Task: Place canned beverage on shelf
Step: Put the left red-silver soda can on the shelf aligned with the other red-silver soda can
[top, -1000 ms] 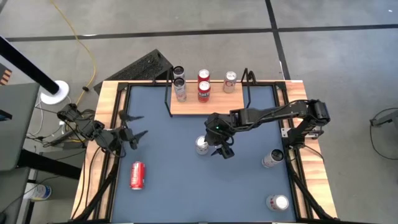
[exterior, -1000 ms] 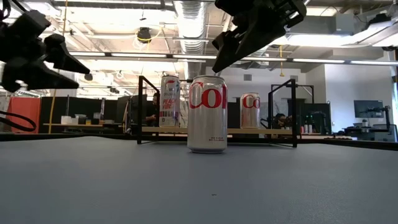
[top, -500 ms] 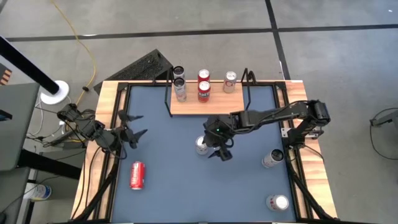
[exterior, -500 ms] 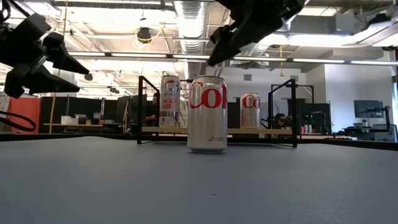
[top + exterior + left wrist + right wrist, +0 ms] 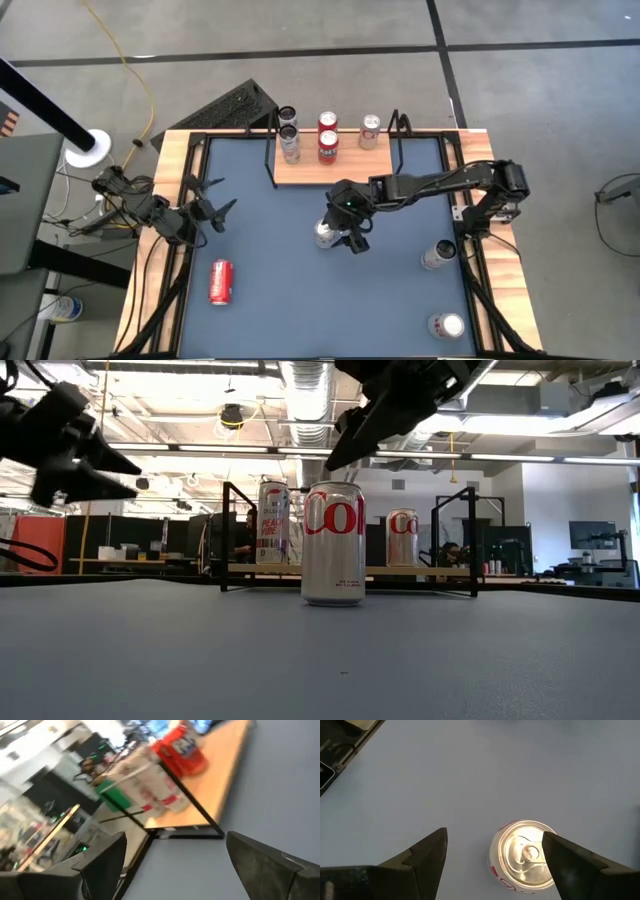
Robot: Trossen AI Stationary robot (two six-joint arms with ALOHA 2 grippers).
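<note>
Right claw (image 5: pixel 348 240) hovers above the silver can (image 5: pixel 325 234) mid-worktop (image 5: pixel 270 300), fingers apart, nothing gripped; in the right wrist view we see the can top (image 5: pixel 526 854) below, beside one finger (image 5: pixel 577 865). Can stands upright, in front of the shelf (image 5: pixel 335 168), apart from it. We count five cans on the shelf. Left claw (image 5: pixel 212 197) moves at the worktop's left edge, fingers apart, empty. We also see a red can (image 5: pixel 220 281) lying on its side front left, and two silver cans (image 5: pixel 438 255) at the right side.
</note>
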